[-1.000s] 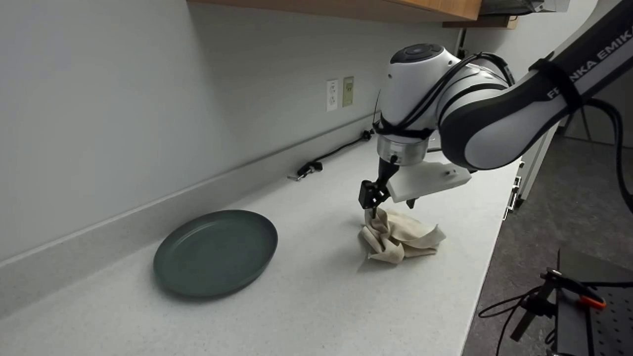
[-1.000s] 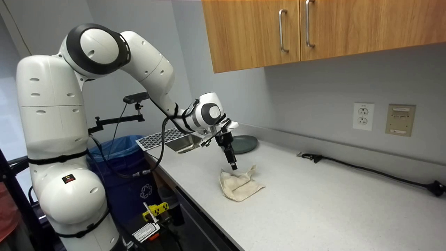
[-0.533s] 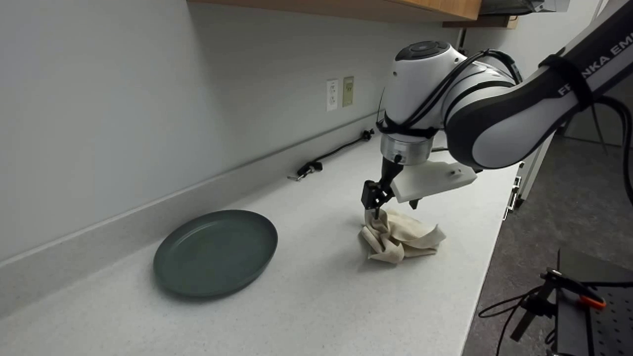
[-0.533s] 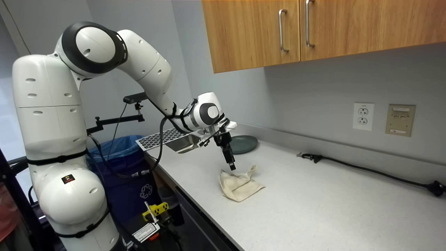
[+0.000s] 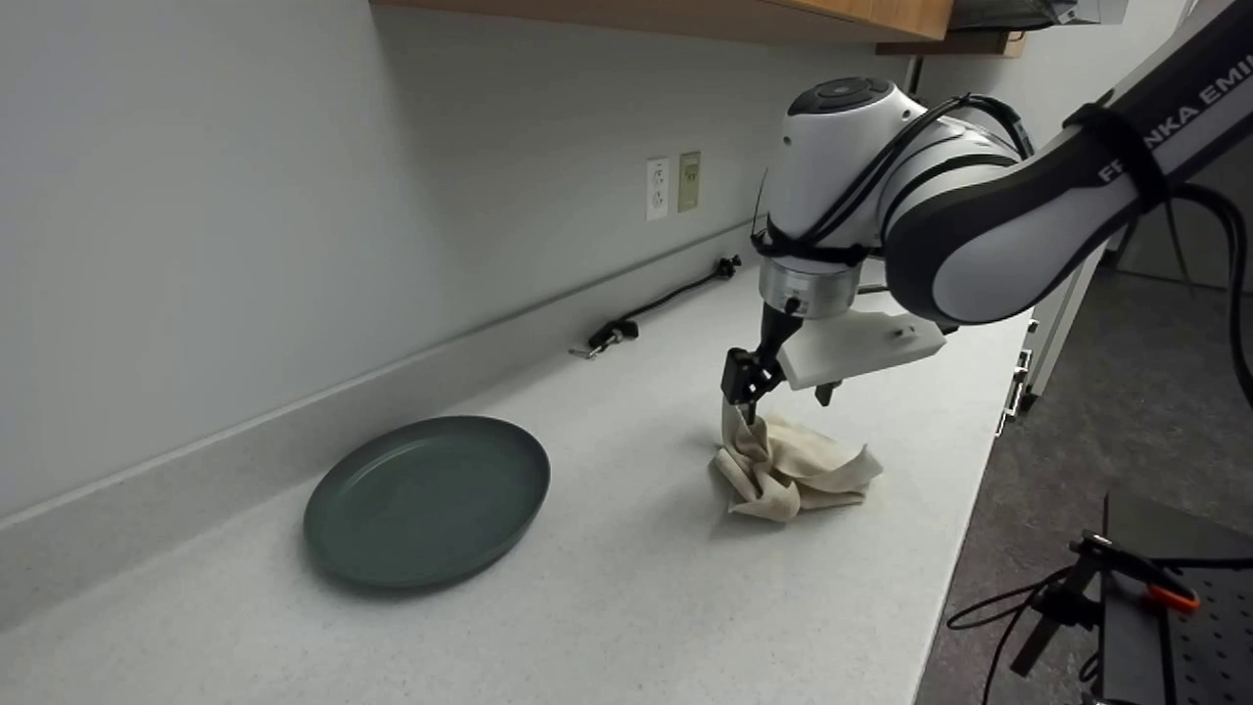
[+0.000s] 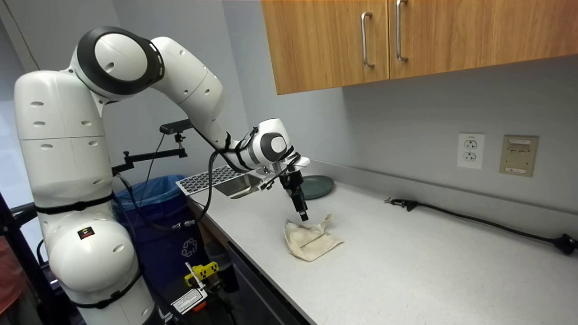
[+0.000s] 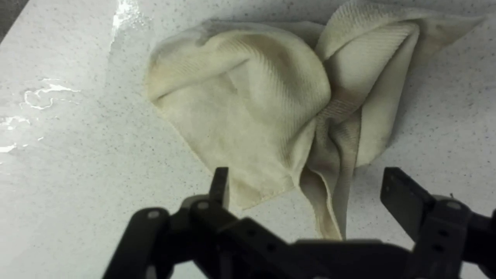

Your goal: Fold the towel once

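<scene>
Pointing down at one end of the towel [image 7: 248, 120], the gripper [image 7: 306, 182] has its fingers [image 7: 405, 203] spread wide, a narrow fold [image 7: 337, 182] showing between them in the wrist view. The towel lies bunched on the counter [image 5: 626, 617], apart from the plate [image 5: 426, 504].

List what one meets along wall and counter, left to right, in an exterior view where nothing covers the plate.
Dark plate → white wall outlet → beige wall panel → towel
</scene>
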You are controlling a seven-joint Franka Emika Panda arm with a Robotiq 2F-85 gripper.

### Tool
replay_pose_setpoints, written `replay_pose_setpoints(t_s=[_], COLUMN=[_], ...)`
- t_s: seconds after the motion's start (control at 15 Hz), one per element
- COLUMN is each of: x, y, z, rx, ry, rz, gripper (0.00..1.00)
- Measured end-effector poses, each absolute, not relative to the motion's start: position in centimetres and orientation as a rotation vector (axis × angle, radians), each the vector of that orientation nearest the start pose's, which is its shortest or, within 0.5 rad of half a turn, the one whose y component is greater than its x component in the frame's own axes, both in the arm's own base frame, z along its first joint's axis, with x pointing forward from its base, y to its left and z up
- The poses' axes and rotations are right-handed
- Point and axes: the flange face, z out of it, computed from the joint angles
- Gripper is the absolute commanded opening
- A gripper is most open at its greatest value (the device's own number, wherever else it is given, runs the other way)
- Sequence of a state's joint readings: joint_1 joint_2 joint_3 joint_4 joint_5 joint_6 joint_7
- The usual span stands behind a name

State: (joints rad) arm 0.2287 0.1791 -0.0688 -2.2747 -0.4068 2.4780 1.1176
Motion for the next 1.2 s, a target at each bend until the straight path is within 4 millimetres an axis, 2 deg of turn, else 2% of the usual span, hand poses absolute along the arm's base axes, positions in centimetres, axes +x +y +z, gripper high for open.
replay_pose_setpoints(t_s=[0.47,1.2], x=[52.2,51.8], y=[6.1,6.5], z=[30.1,29.9], rx=[-3.14,-3.16], ry=[1.1,1.08], rz=[-0.305,-0.272], gripper=[1.0,1.0])
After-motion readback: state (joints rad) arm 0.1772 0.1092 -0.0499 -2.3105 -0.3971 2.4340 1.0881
